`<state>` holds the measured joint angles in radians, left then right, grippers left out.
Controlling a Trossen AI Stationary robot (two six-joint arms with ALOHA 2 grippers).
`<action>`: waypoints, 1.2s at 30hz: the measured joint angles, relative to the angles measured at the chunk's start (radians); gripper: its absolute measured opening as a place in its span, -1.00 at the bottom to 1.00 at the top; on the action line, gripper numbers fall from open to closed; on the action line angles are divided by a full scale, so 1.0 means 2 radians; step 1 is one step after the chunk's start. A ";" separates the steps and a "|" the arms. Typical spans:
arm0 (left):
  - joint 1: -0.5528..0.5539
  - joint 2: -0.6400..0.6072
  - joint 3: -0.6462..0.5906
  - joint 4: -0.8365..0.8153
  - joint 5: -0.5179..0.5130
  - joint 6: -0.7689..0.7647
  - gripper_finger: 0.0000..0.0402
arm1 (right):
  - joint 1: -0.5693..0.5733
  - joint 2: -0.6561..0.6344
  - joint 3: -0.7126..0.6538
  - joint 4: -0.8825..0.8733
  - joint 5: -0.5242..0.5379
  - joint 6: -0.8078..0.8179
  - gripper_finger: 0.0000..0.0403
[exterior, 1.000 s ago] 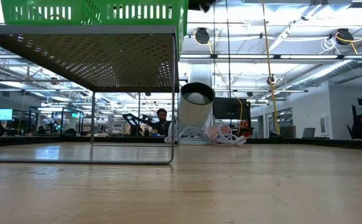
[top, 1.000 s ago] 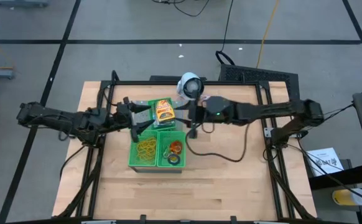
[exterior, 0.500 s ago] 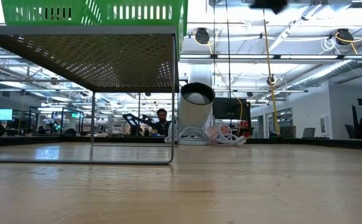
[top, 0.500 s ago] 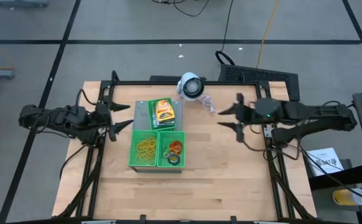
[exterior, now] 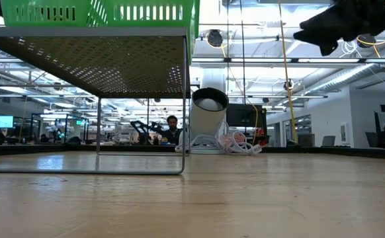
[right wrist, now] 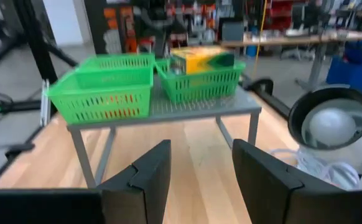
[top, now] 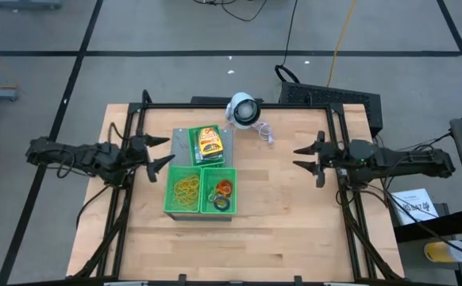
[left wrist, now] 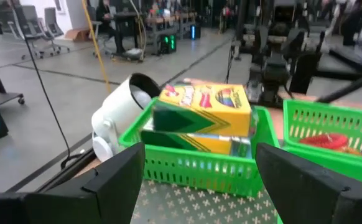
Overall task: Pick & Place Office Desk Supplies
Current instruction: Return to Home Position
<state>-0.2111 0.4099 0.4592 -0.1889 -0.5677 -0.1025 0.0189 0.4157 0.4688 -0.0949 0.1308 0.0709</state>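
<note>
The yellow-and-green crayon boxes [top: 209, 143] lie stacked in a green tray [left wrist: 193, 163], the top box [left wrist: 203, 101] showing above its rim. Tan-yellow rubber bands [top: 187, 189] fill one nearer tray. Red and orange loops [top: 224, 187] and a dark one [top: 221, 204] lie in the tray beside it. My left gripper [top: 160, 151] hangs open to the left of the trays, and its wrist view [left wrist: 199, 152] looks at the crayon tray. My right gripper [top: 304, 156] hangs open well to their right, above the table [exterior: 338, 23].
The trays stand on a raised perforated metal shelf [exterior: 113, 63] with thin legs [right wrist: 84, 158]. A white round device [top: 243, 109] with a coiled cord [top: 264, 132] sits at the table's far edge. Bare wood [top: 279, 230] lies to the right and near side.
Both grippers have drawn away from the crayon tray, where they met a second ago. The left one has moved toward the table's left edge, the right one a long way toward the right edge. The crayon boxes and bands lie as before.
</note>
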 joint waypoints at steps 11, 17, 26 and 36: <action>0.000 -0.154 -0.070 0.006 -0.005 -0.006 0.55 | 0.000 -0.090 -0.067 0.012 0.002 0.005 -0.18; 0.000 -0.188 -0.098 0.001 -0.004 -0.004 0.55 | 0.000 -0.115 -0.126 0.082 0.002 0.003 -0.18; 0.000 -0.202 -0.126 -0.001 -0.008 -0.008 0.54 | 0.000 -0.165 -0.184 0.101 0.040 -0.002 -0.18; 0.000 -0.202 -0.165 0.014 -0.023 -0.042 0.54 | 0.001 -0.185 -0.209 0.110 0.039 -0.010 -0.18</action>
<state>-0.2115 0.0055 0.1285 -0.1612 -0.6144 -0.1866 0.0204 0.0452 0.0513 0.1246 0.2079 0.0517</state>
